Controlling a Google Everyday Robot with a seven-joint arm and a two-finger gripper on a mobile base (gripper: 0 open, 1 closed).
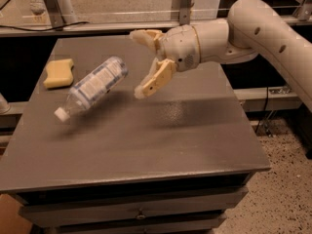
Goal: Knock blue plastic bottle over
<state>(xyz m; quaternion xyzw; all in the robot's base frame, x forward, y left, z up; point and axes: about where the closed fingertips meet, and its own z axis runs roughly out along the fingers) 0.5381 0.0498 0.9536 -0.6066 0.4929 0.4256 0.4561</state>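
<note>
Risk of tilted clear bluish plastic bottle [92, 87] rolling off edge of grey desk [195, 145]. Cream gripper [136, 65] just beside it, spread open, empty.

Yellow sponge [58, 73] near the grey table's [195, 145] far left corner; speckled floor [287, 179] at right.

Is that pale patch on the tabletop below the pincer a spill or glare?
Camera view: it reads as glare, a soft sheen on the table, with no puddle edge. In the same view, the tilted blue plastic bottle casts a shadow beneath it; the open pincer hangs to its right, apart.
</note>
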